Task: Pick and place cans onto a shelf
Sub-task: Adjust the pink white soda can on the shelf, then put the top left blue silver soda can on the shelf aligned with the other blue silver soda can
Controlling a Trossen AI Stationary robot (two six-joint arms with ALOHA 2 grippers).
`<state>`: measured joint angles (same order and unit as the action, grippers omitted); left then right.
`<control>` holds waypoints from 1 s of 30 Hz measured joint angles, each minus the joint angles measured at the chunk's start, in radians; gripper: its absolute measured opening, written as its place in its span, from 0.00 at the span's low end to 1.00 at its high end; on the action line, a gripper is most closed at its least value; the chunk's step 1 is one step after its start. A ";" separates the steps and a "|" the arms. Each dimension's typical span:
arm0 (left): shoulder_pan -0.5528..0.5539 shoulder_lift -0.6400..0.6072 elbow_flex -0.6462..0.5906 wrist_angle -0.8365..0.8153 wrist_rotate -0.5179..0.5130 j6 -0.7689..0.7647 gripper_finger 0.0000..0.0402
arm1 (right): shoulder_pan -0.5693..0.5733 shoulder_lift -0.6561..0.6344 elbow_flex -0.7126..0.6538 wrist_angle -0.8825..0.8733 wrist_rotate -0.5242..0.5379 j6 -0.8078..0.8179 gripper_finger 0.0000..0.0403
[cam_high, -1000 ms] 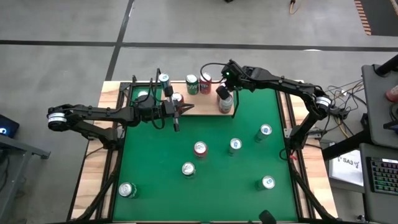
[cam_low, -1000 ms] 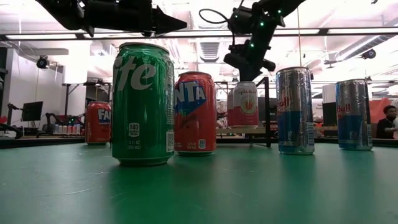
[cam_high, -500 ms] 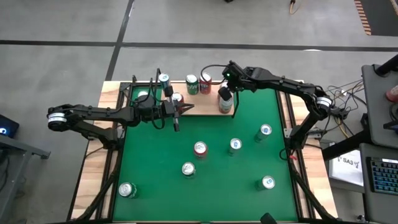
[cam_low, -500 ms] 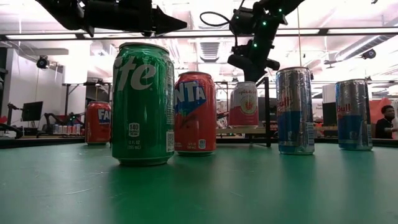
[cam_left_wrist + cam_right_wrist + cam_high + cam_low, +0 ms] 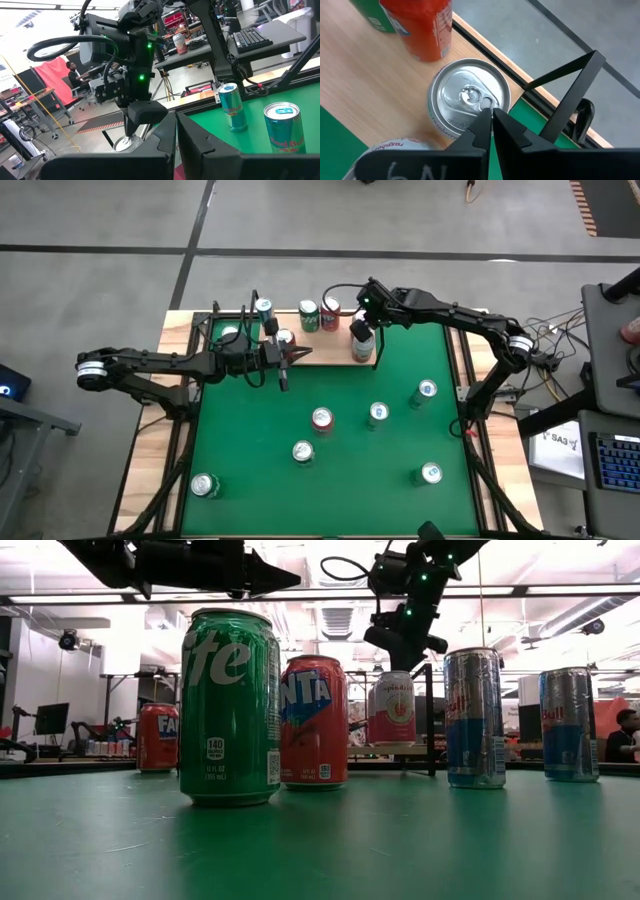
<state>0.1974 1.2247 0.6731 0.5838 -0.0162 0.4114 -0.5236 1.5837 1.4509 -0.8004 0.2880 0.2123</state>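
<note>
R pincer point(image 5: 362, 332), tips pressed together and holding nothing, hovers over a pink-white can point(image 5: 392, 708) on the shelf point(image 5: 320, 358); L pincer point(image 5: 290, 356), also pinched empty, waits nearby. Cans likely light, stiff, slick; best gripped round the body, mid-height. Others dot the counter point(image 5: 250, 460).

Lighting: bright and even, from ceiling strip lights point(image 5: 90, 597) seen in the low view. Shadows on the green counter point(image 5: 330, 470) are soft and short beside each can. Low view: the near green can point(image 5: 229, 706) is sharp; the room behind is softer and backlit. Right wrist view: silver can top point(image 5: 469, 97) carries mild glare; the near dark fingers point(image 5: 470, 135) blur.
</note>
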 joint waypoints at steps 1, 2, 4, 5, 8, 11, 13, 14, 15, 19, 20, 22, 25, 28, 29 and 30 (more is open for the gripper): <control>0.000 0.000 0.000 0.000 0.000 0.000 0.00 | 0.000 0.000 0.000 0.002 0.000 0.000 0.03; 0.000 0.000 0.000 0.000 0.000 0.000 0.00 | 0.000 0.000 0.000 0.006 0.000 0.000 0.03; 0.000 0.000 0.000 0.000 0.000 0.000 0.00 | 0.000 0.000 -0.001 0.018 -0.001 -0.001 0.03; 0.000 0.000 0.000 0.000 0.000 0.000 0.00 | 0.000 -0.001 -0.001 0.022 -0.003 -0.001 0.03; -0.001 0.000 0.000 0.000 0.000 -0.008 0.00 | 0.000 -0.001 0.013 0.014 -0.004 -0.005 0.03; -0.006 -0.001 0.000 -0.001 0.000 -0.035 0.00 | 0.002 -0.002 0.044 0.008 -0.004 -0.006 0.03; -0.013 -0.004 0.000 -0.007 0.000 -0.051 0.00 | 0.005 -0.003 0.068 -0.014 -0.003 -0.007 0.03; -0.019 -0.007 0.000 -0.011 0.000 -0.056 0.00 | 0.008 -0.003 0.080 -0.025 -0.001 -0.007 0.03; -0.026 -0.012 0.000 -0.018 0.000 -0.058 0.00 | 0.012 -0.003 0.092 -0.036 -0.001 -0.007 0.03; -0.063 -0.029 0.000 -0.038 0.001 -0.066 0.00 | 0.046 -0.005 0.149 -0.110 0.000 -0.004 0.03; -0.072 -0.034 0.000 -0.042 0.001 -0.069 0.00 | 0.059 -0.006 0.163 -0.131 -0.001 -0.003 0.03; -0.091 -0.051 0.000 -0.060 0.001 -0.077 0.00 | 0.087 -0.006 0.191 -0.179 -0.002 0.013 0.03; -0.117 -0.087 0.000 -0.098 0.001 -0.086 0.00 | 0.138 -0.006 0.235 -0.246 -0.018 0.043 0.03; -0.140 -0.134 0.000 -0.143 0.000 -0.106 0.00 | 0.190 -0.006 0.277 -0.300 -0.073 0.086 0.03; -0.146 -0.152 0.000 -0.158 0.000 -0.115 0.00 | 0.211 -0.006 0.287 -0.311 -0.095 0.101 0.03; -0.151 -0.171 0.000 -0.173 0.000 -0.124 0.00 | 0.231 -0.006 0.296 -0.321 -0.120 0.118 0.03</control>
<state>0.0461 1.0537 0.6731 0.4113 -0.0166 0.2870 -0.2931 1.5772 1.7465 -1.1210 0.1676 0.3304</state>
